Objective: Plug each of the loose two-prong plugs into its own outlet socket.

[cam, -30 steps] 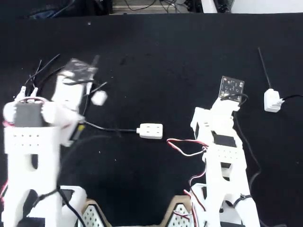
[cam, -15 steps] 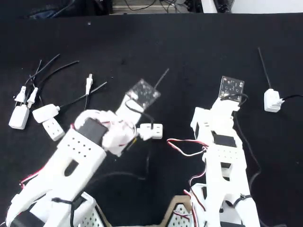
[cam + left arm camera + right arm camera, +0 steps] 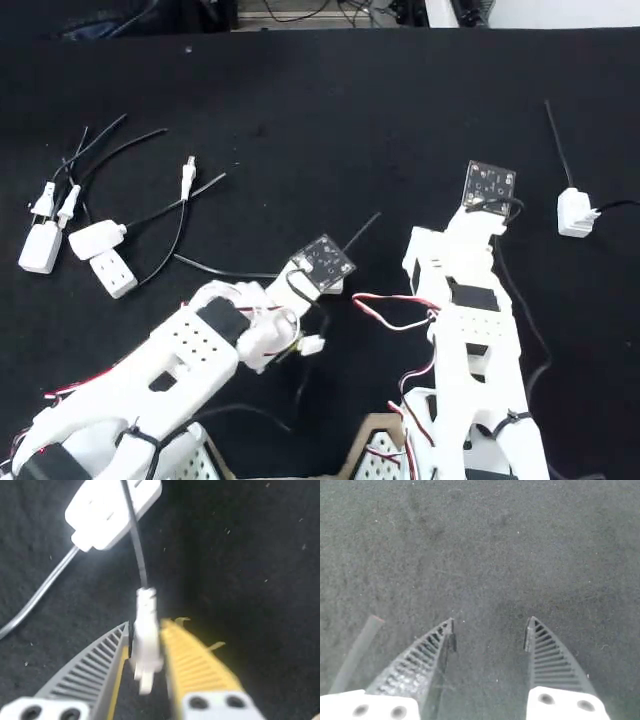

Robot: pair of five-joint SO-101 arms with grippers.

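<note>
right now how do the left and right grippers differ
The left gripper is shut on a white plug; the right gripper is open and empty. The left gripper has a white outlet socket ahead of it; the right gripper has bare black table ahead. Both point down at the table.

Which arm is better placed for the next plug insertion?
Left. The left gripper is shut on a white plug, with an outlet socket lying just ahead. The right gripper is open over the table, holding nothing.
</note>
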